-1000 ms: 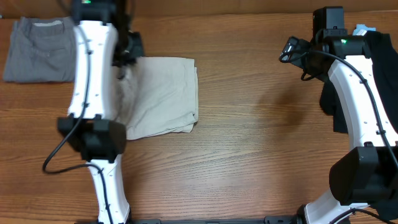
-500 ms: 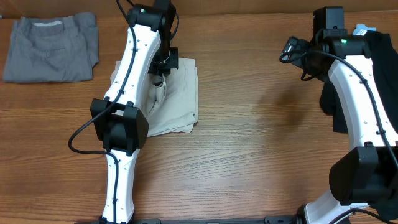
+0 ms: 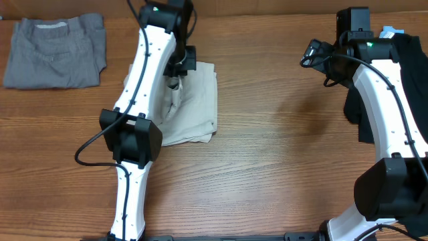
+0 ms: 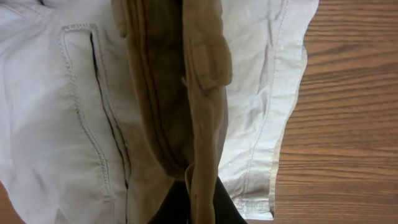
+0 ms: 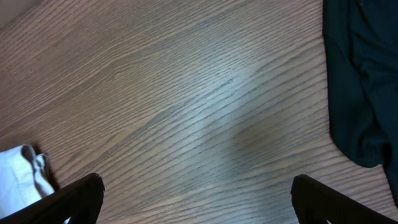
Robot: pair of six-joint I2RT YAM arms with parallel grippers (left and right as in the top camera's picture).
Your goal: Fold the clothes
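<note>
The cream-beige shorts [image 3: 194,107] lie folded on the table left of centre. My left gripper [image 3: 179,73] is shut on a raised fold of them near their far edge. The left wrist view shows the pinched fold [image 4: 202,124] rising between my fingers [image 4: 200,208], with a pocket seam to the left. Grey shorts [image 3: 53,52] lie folded at the far left. A black garment [image 3: 408,73] with a blue tag [image 3: 391,31] lies at the right edge and shows in the right wrist view [image 5: 364,74]. My right gripper [image 3: 314,53] is open and empty above bare wood [image 5: 196,202].
The wooden table [image 3: 281,167] spans the view. A bit of white cloth [image 5: 25,171] shows at the lower left of the right wrist view. The right arm's base stands at the front right.
My left arm swung right from the shorts' left side to their far edge, then dragged the pinched fold slightly right. The shorts shifted a little right. The right arm stayed still.
</note>
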